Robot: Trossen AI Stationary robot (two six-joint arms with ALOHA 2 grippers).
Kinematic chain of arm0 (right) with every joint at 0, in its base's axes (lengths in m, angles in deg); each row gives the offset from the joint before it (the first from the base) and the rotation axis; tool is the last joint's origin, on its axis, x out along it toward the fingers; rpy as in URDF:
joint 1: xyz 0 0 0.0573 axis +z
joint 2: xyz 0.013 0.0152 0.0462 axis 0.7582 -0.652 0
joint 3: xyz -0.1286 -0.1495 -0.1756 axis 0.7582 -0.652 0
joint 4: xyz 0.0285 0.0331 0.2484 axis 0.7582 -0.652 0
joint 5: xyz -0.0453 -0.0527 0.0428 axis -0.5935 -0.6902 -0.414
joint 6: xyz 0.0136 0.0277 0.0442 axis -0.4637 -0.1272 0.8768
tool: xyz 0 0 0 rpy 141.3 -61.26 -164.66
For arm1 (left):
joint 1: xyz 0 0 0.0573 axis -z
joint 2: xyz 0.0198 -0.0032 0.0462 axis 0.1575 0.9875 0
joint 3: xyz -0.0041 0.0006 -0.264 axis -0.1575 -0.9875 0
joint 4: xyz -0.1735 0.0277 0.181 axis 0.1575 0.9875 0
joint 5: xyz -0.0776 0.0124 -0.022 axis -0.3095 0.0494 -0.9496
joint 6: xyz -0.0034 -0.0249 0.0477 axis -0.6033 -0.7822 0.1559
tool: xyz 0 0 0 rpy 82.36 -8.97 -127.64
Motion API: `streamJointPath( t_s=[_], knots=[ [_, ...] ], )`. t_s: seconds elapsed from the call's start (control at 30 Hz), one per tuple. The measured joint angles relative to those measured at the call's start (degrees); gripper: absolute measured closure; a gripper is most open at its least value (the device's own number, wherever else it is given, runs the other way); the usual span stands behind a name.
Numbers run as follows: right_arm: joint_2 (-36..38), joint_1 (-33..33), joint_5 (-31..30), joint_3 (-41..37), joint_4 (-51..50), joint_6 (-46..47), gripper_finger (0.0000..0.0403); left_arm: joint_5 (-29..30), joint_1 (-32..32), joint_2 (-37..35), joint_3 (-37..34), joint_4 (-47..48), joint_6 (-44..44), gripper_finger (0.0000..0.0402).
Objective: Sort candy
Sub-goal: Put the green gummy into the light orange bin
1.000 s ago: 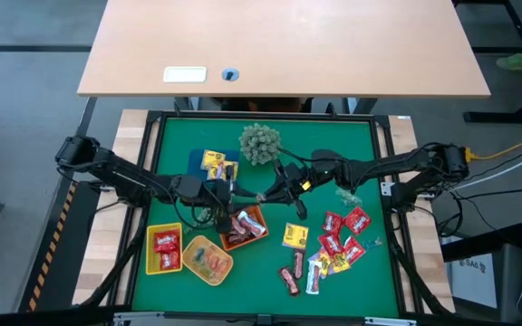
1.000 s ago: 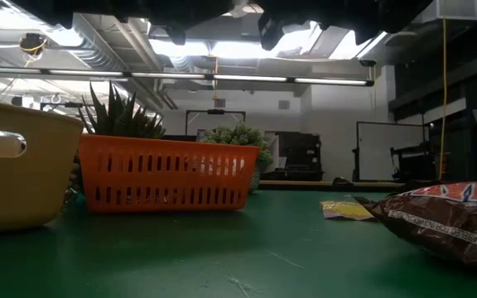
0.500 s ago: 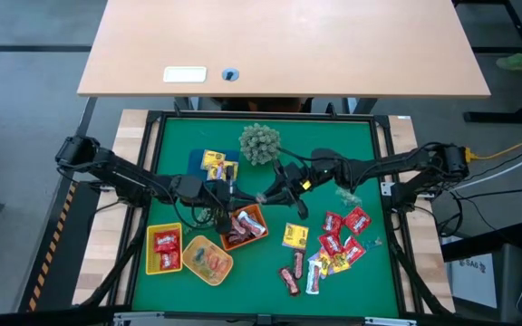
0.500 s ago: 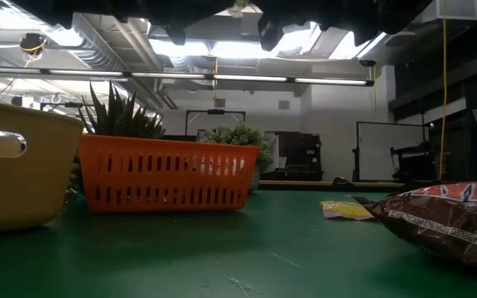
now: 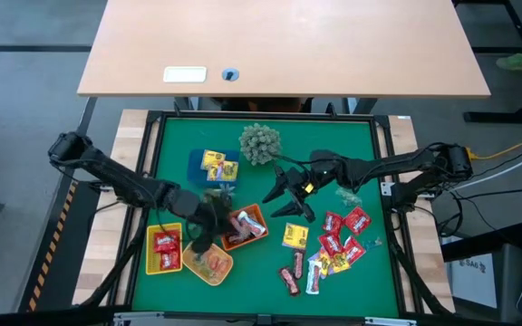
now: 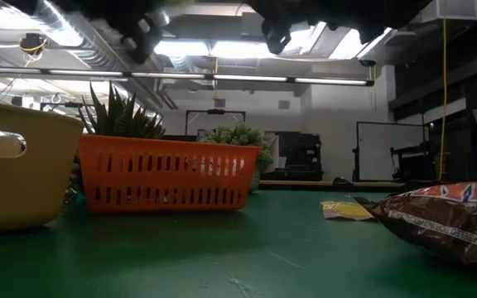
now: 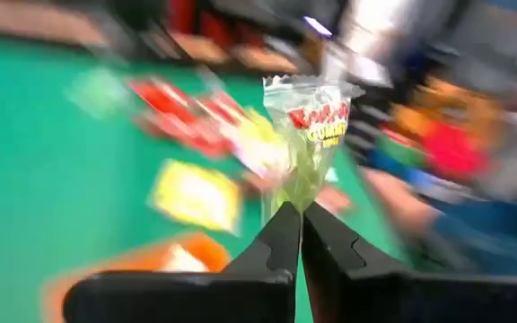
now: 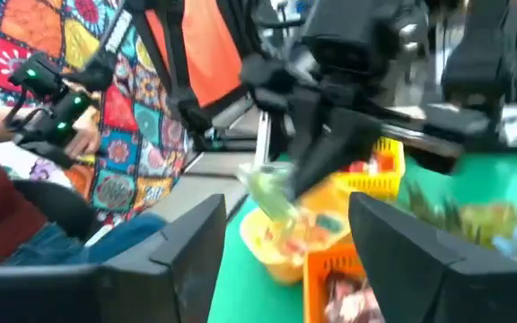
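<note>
A small clear, greenish candy packet (image 7: 305,126) sticks out past the fingertips of my left gripper (image 7: 300,213), which is shut on it. That gripper (image 5: 208,237) hovers over the round yellow tray (image 5: 220,271), next to the orange tray (image 5: 259,214) and the square yellow tray (image 5: 150,237) with red packets. The right wrist view shows the same packet (image 8: 272,193) above the round tray. My right gripper (image 5: 285,196) stands open to the right of the orange tray, nothing between its fingers. More candy (image 5: 335,246) lies loose on the green mat at the right. My left gripper pinches one end of the clear packet (image 7: 296,190) between its two fingers. The fingers slant downward over the trays. The packet is lifted clear and reaches on past the fingertips (image 7: 285,220), its printed end farthest from them.
A spiky pale green plant ball (image 5: 259,143) stands at the far middle of the mat. Yellow packets (image 5: 217,165) lie on a blue patch left of it. A person (image 8: 25,206) sits beyond the table in the right wrist view.
My left gripper has shut on the clear packet and carried it toward the near edge, from beside the orange tray to over the round yellow tray. My right gripper has opened, let the packet go, and drawn back a little toward the right edge.
</note>
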Motion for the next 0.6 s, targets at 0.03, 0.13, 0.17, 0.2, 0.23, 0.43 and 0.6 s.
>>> streamJointPath(
  t_s=[0.03, 0.13, 0.17, 0.2, 0.23, 0.43, 0.6],
  knots=[
    [0.06, 0.00, 0.23, 0.00, -1.51, -0.02, 0.0164, -3.04, 0.87, -0.06, 0.02, 2.37, -3.56, 0.0401],
    [0.10, 0.02, 0.33, 0.00, -7.61, 0.00, 0.0162, -11.98, 3.90, 0.12, 0.00, 8.95, -13.54, 0.0401],
    [0.10, 0.00, 0.31, 0.00, -9.64, -0.02, 0.0162, -14.41, 4.88, 0.28, 0.00, 10.42, -16.72, 0.0401],
    [0.10, 0.00, 0.13, 0.00, -11.49, -0.03, 0.0162, -16.00, 5.91, 0.43, 0.00, 12.05, -20.03, 0.0401],
    [0.10, 0.00, -0.27, 0.00, -13.36, -0.03, 0.0162, -16.90, 7.02, 0.56, 0.00, 13.72, -23.24, 0.0401],
    [0.07, 0.02, -1.24, 0.00, -19.71, -0.04, 0.0162, -15.13, 10.81, 0.60, 0.00, 19.63, -37.84, 0.0401],
    [0.07, 0.02, -0.06, 0.00, -20.28, -0.04, 0.0162, -14.82, 11.50, 0.60, 0.00, 24.31, -46.02, 0.0401]
  ],
)
